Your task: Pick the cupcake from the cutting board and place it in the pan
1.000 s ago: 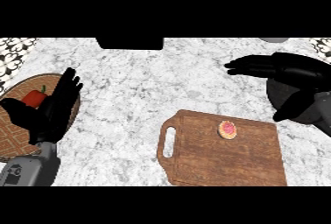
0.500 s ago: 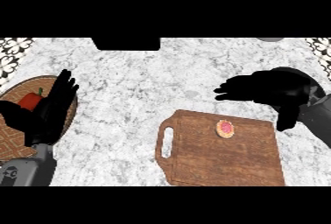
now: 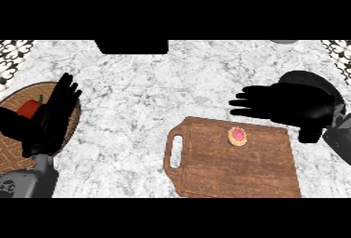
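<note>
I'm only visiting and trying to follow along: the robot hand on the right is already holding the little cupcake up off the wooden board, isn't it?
Not quite. In the head view the right robot hand is open and holds nothing; it hovers near the far edge of the cutting board. The cupcake sits on the board, untouched.

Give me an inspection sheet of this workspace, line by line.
Surface: marble counter, pale with grey veining.
Job's things: cupcake sits on the wooden cutting board, near its far edge; dark pan at the right, mostly hidden behind the right hand.
Clutter: woven basket at the left with a red item in it; dark block at the far edge.
Hands: right hand open, above the board's far edge, not touching the cupcake; left hand open, resting over the basket.
Cables: nothing seen.
Surroundings: patterned tiles at the far corners.
</note>
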Controlling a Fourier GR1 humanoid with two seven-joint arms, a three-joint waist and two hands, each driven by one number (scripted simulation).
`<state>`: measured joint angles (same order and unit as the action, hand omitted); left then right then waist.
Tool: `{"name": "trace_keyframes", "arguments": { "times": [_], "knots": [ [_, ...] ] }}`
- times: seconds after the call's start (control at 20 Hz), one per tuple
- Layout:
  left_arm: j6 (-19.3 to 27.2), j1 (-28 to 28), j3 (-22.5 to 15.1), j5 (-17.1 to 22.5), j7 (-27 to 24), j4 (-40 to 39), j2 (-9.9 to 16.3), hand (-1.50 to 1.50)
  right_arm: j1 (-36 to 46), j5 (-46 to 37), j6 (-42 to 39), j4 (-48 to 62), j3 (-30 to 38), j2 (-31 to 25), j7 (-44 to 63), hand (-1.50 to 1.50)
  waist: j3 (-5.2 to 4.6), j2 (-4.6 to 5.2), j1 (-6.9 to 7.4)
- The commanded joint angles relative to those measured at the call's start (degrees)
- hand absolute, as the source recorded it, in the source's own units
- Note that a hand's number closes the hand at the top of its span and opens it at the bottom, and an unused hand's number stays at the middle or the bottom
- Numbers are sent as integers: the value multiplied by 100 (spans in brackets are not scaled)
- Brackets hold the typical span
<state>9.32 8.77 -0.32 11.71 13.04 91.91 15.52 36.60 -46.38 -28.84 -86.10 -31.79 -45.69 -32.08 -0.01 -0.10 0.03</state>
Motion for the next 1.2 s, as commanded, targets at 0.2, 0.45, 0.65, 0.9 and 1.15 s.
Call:
{"name": "trace_keyframes", "arguments": {
  "times": [0.2, 0.45, 0.65, 0.9, 1.15],
  "knots": [
    [-28, 123, 130, -111, 189, 44, -111, 0, -354, -610, -393, -402, 170, 694, 91, -150, 1, 9, 18],
    [-186, 251, 224, -158, -106, -438, -189, 0, -799, -1036, -775, -1062, 19, 1061, 978, -150, -2, 9, -29],
    [-350, -90, 269, -241, -350, -257, -228, 0, -854, -1483, -455, -588, 315, 1253, 633, -150, 0, 12, 14],
    [-431, -70, 337, -245, -387, -389, -333, 0, -792, -1833, -353, -105, 419, 1462, 252, -150, 0, 16, 14],
    [-421, -147, 376, -242, 135, 205, -239, 0, -547, -2236, -174, 730, 439, 1685, 15, -150, 1, 15, 47]
  ]
}}
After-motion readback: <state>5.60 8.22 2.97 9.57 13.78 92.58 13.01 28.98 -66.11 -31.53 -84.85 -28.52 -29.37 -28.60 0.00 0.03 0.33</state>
